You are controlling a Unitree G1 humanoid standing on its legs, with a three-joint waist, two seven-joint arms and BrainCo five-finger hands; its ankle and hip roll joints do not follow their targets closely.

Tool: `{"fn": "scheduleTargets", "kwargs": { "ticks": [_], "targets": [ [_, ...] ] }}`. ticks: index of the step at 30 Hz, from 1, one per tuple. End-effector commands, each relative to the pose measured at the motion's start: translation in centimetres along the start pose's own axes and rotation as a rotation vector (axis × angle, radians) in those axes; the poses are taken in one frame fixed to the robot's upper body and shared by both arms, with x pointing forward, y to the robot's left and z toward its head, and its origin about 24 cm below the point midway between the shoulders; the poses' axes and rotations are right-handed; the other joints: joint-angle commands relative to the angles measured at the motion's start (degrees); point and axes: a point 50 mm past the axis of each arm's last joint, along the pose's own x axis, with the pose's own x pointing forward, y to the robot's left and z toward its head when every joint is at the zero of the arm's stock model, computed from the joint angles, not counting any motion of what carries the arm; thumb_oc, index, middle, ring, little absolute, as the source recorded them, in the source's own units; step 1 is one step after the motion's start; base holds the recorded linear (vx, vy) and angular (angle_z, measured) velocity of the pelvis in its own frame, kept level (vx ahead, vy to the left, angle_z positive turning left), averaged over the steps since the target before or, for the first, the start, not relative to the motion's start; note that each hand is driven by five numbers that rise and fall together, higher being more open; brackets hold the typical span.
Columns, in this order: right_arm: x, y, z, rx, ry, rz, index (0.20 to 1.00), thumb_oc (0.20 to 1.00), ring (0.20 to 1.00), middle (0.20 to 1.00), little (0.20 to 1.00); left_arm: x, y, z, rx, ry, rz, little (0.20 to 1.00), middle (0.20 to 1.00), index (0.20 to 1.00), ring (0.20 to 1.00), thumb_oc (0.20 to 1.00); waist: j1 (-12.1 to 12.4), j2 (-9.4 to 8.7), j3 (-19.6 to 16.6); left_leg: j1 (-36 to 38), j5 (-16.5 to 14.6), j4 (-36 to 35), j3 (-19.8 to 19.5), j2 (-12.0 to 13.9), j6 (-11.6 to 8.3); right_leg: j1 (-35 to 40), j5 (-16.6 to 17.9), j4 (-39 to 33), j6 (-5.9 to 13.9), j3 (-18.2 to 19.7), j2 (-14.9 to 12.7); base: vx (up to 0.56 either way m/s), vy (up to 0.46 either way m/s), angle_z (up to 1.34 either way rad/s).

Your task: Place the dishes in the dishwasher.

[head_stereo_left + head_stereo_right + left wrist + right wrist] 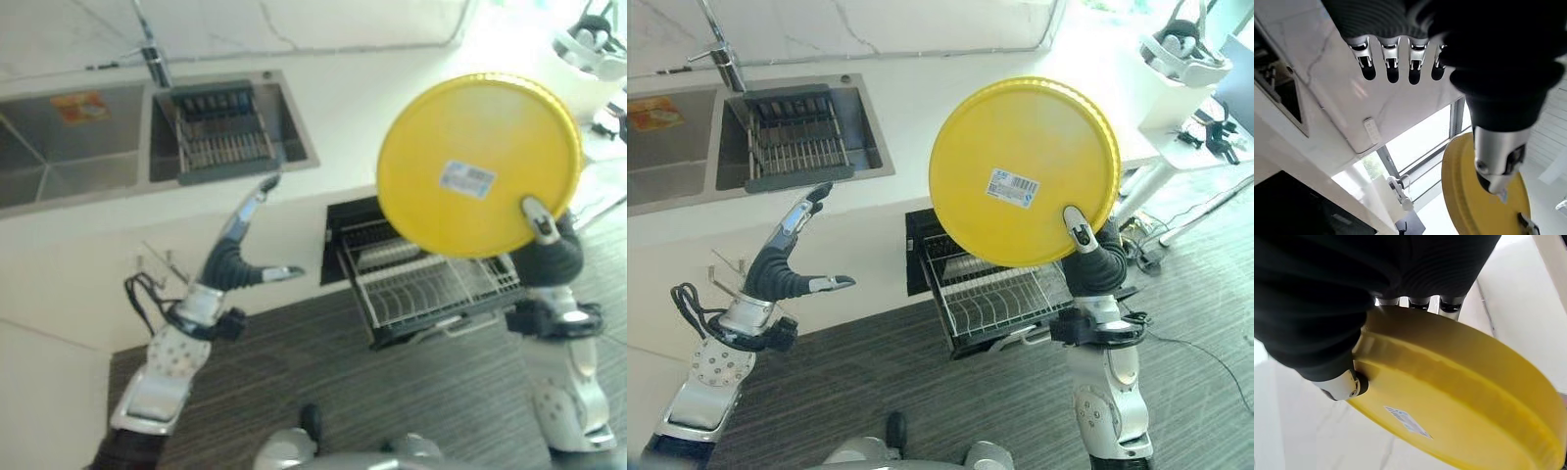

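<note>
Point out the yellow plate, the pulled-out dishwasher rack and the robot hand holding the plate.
yellow plate (1019, 162), right eye view, on its underside above the sticker.
dishwasher rack (994, 299), right eye view, on its wire grid.
right robot hand (1080, 230), right eye view, on its thumb across the plate's rim.

Left hand (784, 259) raised, fingers straight, thumb out. Right hand (1089, 250) raised, pinching yellow plate (1019, 166).

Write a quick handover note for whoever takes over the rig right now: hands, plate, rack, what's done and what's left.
Right robot hand: shut on the yellow plate, pinched at its lower rim and held up above the pulled-out dishwasher rack.
Left robot hand: open, holding nothing, raised in front of the counter.
Done: plate picked up.
Left: lower the plate into the rack and release.
</note>
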Motion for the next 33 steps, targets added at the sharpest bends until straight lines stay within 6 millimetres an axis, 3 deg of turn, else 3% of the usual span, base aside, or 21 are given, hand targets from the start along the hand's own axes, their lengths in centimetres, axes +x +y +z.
{"fn": "scheduleTargets", "kwargs": {
  "ticks": [1,3,6,10,11,15,19,23,26,30,33],
  "targets": [
    [1.3,1.1,3.3,-0.096,-0.271,0.019,0.200,0.200,0.200,0.200,0.200,0.8,-0.2,0.9,-0.010,-0.054,0.008,1.000,1.000,1.000,1.000,1.000,-1.62,1.39,-1.18,1.39,-3.54,-2.00,-3.13,3.55,-5.52,2.19,8.01,-7.24,1.23,0.10,-1.18,0.08,-0.272,0.29],
    [1.7,1.3,3.2,-0.131,-0.288,-0.007,0.200,0.200,0.200,0.200,0.200,0.7,-0.7,0.4,-0.053,-0.021,-0.010,1.000,1.000,1.000,1.000,1.000,-1.72,1.76,-1.04,2.08,-4.28,-2.08,-3.30,4.36,-5.76,1.31,8.83,-7.52,1.79,0.48,-1.85,0.02,-0.263,0.38],
    [2.0,1.3,2.7,-0.254,-0.287,-0.016,0.200,0.200,0.200,0.200,0.200,-1.0,-1.8,-1.6,-0.147,0.132,-0.005,1.000,1.000,1.000,1.000,1.000,-0.23,1.55,-1.89,2.56,-4.64,-2.09,-0.65,6.09,-6.87,3.33,8.96,-10.65,2.64,-4.05,-2.76,-0.03,-0.285,0.08],
    [2.2,1.4,3.2,-0.576,-0.319,0.045,0.200,0.200,0.200,0.200,0.200,-6.2,-3.6,-6.1,-0.253,0.467,0.075,1.000,1.000,1.000,1.000,1.000,-0.01,1.90,-2.94,2.77,-3.94,-1.84,2.00,8.78,-8.76,4.46,7.49,-13.51,2.62,-5.11,-1.59,0.00,-0.194,-0.23],
    [2.1,1.1,3.4,-0.670,-0.329,0.059,0.200,0.200,0.200,0.200,0.200,-8.4,-4.3,-7.4,-0.300,0.575,0.105,1.000,1.000,1.000,1.000,1.000,0.13,1.94,-2.87,2.51,-3.62,-1.82,2.33,9.56,-9.33,4.59,6.74,-13.53,2.39,-5.16,-1.01,-0.03,-0.171,-0.06],
    [1.4,0.6,2.9,-0.872,-0.338,0.095,0.200,0.200,0.200,0.200,0.200,-14.5,-7.4,-9.9,-0.406,0.855,0.177,1.000,1.000,1.000,1.000,1.000,0.29,2.10,-2.86,2.52,-2.91,-1.88,1.93,10.58,-10.29,4.93,5.34,-12.97,1.51,-5.83,-0.19,-0.02,-0.131,0.10],
    [0.6,0.5,1.9,-1.106,-0.352,0.167,0.200,0.200,0.200,0.200,0.200,-19.1,-9.6,-11.0,-0.498,1.083,0.281,1.000,1.000,1.000,1.000,1.000,0.28,2.31,-3.25,3.16,-2.96,-2.09,1.27,10.88,-10.84,5.72,4.86,-13.10,1.40,-6.34,0.10,0.02,-0.060,0.10],
    [-0.1,-0.8,1.2,-1.235,-0.301,0.203,0.200,0.200,0.200,0.200,0.200,-22.3,-10.3,-11.6,-0.517,1.239,0.347,1.000,1.000,1.000,1.000,1.000,-0.19,2.37,-3.71,3.49,-3.17,-2.09,1.39,10.94,-11.19,5.71,4.73,-12.59,1.87,-7.00,-0.32,0.01,-0.009,0.14],
    [-0.5,-1.9,0.6,-1.270,-0.232,0.208,0.200,0.200,0.200,0.200,0.200,-23.7,-10.3,-11.9,-0.509,1.314,0.375,1.000,1.000,1.000,1.000,1.000,-0.50,2.32,-3.78,3.51,-3.32,-2.09,1.36,10.80,-11.19,5.25,4.67,-12.03,2.13,-7.11,-0.62,-0.01,0.021,0.08],
    [-0.7,-3.4,-0.8,-1.411,-0.099,0.283,0.200,0.200,0.200,0.200,0.200,-24.5,-9.6,-12.6,-0.462,1.368,0.376,1.000,1.000,1.000,1.000,1.000,-0.41,1.97,-3.78,3.51,-3.45,-2.09,1.34,10.64,-11.05,4.84,4.56,-11.43,2.47,-7.11,-0.96,-0.01,0.020,0.05],
    [-0.9,-4.8,-1.8,-1.407,0.020,0.304,0.200,0.200,0.200,0.200,0.200,-24.9,-9.1,-13.1,-0.409,1.401,0.348,1.000,1.000,1.000,1.000,1.000,0.10,1.60,-3.65,3.38,-3.55,-1.95,1.05,10.50,-10.98,4.55,4.59,-10.92,2.68,-7.24,-1.10,-0.02,0.018,0.05]
  ]
}}
